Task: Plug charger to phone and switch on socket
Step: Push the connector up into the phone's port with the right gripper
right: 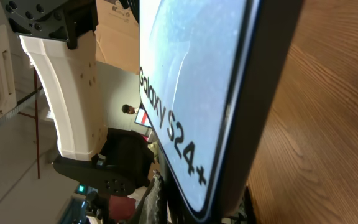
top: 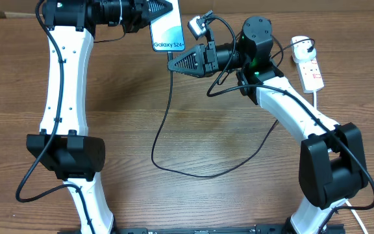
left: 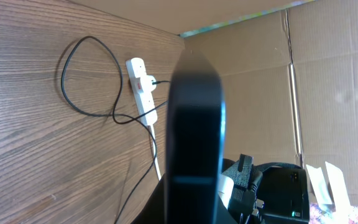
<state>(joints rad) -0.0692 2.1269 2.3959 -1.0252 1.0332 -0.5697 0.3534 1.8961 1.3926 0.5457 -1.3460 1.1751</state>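
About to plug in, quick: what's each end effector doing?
Left end effector: closed on the phone.
Right end effector: closed on the charger.

Robotics lab bench, white-and-black left arm point(top: 67, 71) and right arm point(top: 291, 107) mounted at a wood-grain table point(top: 128, 97), plain cardboard sheets point(left: 328, 81) walling the back, blurred room beyond, possibly a person point(right: 128, 111) standing there

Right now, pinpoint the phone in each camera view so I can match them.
Overhead: phone at top centre, lit screen facing up.
Left wrist: its dark back, centre.
Right wrist: its lit screen fills the middle.
Shared landmark: the wooden table, in all three; the Galaxy S24 lettering shows overhead and right wrist.
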